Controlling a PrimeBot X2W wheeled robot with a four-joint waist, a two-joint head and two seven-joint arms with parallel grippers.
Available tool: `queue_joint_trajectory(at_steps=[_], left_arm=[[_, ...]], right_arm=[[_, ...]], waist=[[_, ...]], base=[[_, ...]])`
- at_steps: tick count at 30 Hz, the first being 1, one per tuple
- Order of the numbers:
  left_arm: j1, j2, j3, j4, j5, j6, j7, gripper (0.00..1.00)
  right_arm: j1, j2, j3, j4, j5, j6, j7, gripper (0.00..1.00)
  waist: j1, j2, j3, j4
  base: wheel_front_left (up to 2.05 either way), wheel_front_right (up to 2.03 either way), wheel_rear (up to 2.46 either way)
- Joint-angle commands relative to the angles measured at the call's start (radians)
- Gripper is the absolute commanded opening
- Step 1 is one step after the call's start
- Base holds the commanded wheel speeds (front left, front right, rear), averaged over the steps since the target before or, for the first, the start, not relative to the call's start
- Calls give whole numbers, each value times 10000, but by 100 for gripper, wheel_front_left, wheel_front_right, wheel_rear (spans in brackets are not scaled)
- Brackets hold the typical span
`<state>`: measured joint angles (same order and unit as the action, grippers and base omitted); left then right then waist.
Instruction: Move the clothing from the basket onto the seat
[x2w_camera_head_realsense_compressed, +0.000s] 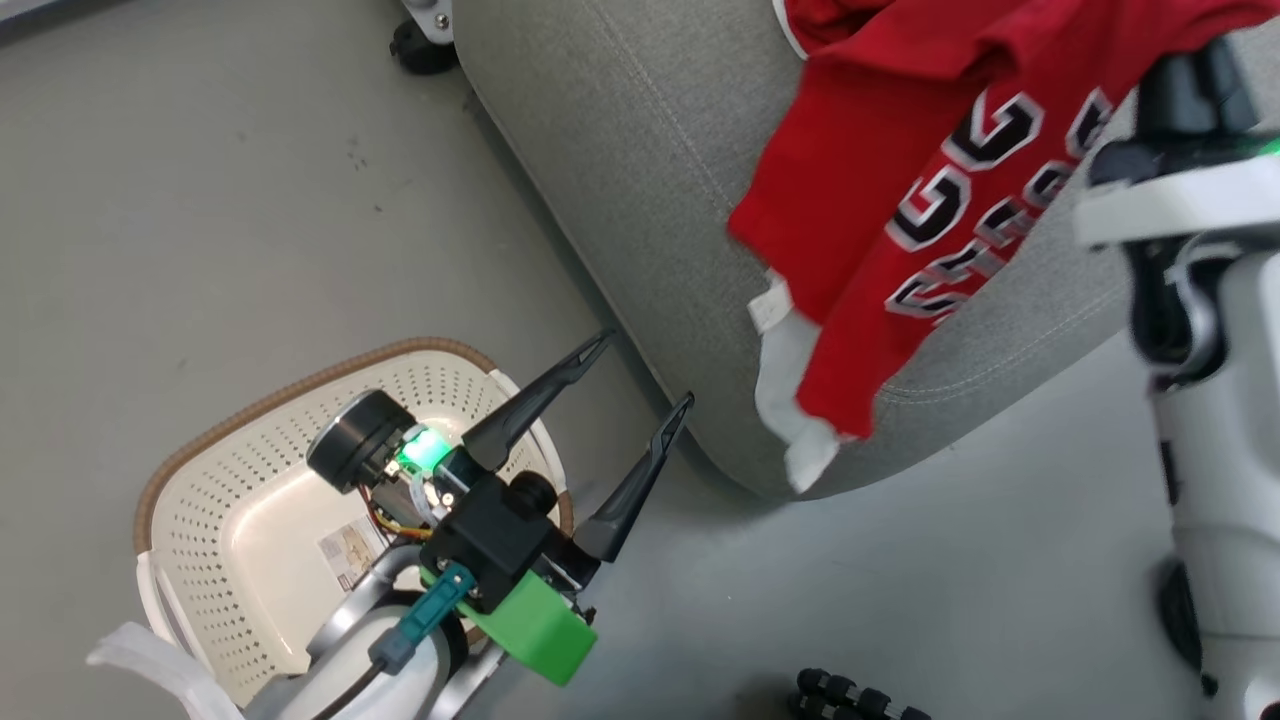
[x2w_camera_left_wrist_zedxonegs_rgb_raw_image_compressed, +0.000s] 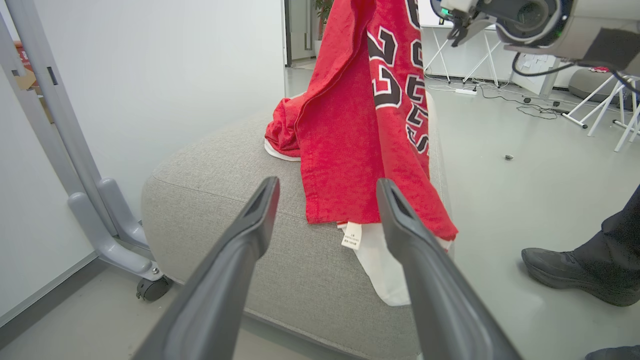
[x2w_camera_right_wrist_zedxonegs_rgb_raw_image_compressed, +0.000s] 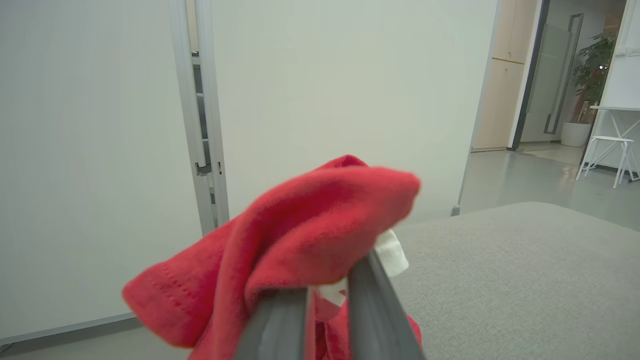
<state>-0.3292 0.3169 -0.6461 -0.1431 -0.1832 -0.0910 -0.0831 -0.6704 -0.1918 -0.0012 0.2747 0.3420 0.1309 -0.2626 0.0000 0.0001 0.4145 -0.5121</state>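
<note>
The red jersey (x2w_camera_head_realsense_compressed: 900, 200) with black-and-white lettering hangs from my right gripper (x2w_camera_right_wrist_zedxonegs_rgb_raw_image_compressed: 330, 285), which is shut on a bunched fold of it. Its lower part drapes over the front edge of the grey seat (x2w_camera_head_realsense_compressed: 620, 150), white lining showing at the hem. In the left wrist view a bunched fold of the same jersey lies crumpled on the seat (x2w_camera_left_wrist_zedxonegs_rgb_raw_image_compressed: 225, 175). The cream basket (x2w_camera_head_realsense_compressed: 230, 480) stands on the floor at lower left, only its label sticker showing inside. My left gripper (x2w_camera_head_realsense_compressed: 647, 370) is open and holds nothing, between basket and seat.
A grey wheeled stand (x2w_camera_left_wrist_zedxonegs_rgb_raw_image_compressed: 100, 210) stands against the white wall left of the seat. A person's dark shoe (x2w_camera_left_wrist_zedxonegs_rgb_raw_image_compressed: 575, 275) is on the floor to the seat's right. A black ribbed object (x2w_camera_head_realsense_compressed: 850, 700) lies at the bottom edge. White table legs stand in the background.
</note>
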Motion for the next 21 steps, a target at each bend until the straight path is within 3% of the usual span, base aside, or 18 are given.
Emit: queue_joint_trajectory(at_steps=[1, 6, 11, 17, 21], left_arm=[[-348, 108, 26, -98, 85, -52, 42, 100], [-960, 238, -24, -384, 304, -140, 80, 100], [-1500, 299, -147, -585, 453, -200, 20, 100], [-2054, 267, -323, -676, 534, -242, -86, 100], [-2285, 200, -476, -579, 568, -275, -226, 100]], right_arm=[[-496, -186, -358, -162, 12, -3, -31, 0], [-1798, -1087, -1386, -400, -20, -5, -32, 0], [-3245, -2540, -2184, -122, -206, -5, 117, 0], [-4748, -4084, -2408, 624, -351, -5, 405, 0], [-4986, -4347, -1968, 1484, -404, -5, 445, 0]], waist=[[0, -1, 876, 446], [0, -1, 1774, 967], [0, -1, 2540, 1516], [0, -1, 3335, 2044], [0, -1, 3671, 2297]], base=[[0, 0, 0], [0, 0, 0], [0, 0, 0], [0, 0, 0], [0, 0, 0]])
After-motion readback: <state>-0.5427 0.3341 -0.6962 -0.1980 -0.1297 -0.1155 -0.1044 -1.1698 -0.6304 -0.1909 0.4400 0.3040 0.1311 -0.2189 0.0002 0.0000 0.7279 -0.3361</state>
